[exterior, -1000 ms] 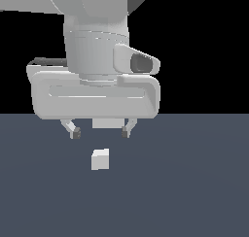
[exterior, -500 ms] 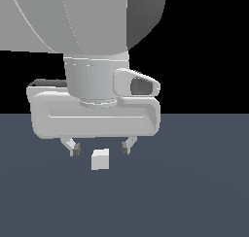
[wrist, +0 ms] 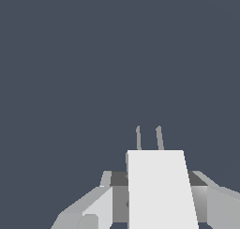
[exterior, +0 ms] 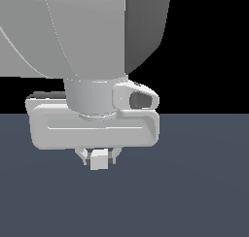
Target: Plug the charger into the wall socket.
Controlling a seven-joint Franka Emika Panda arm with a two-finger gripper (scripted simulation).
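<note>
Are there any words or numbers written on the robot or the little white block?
None: no words, numbers or signs show in either view. The charger is plain white with two bare prongs, the gripper and arm body are plain pale grey, and the floor is plain dark blue-grey.

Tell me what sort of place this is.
Most likely a bare simulated test scene, not a real room: a flat, featureless slate-blue floor under a plain black background, with untextured rendering. The only things in view are the gripper and the small pale charger between its jaws, two thin prongs showing.
</note>
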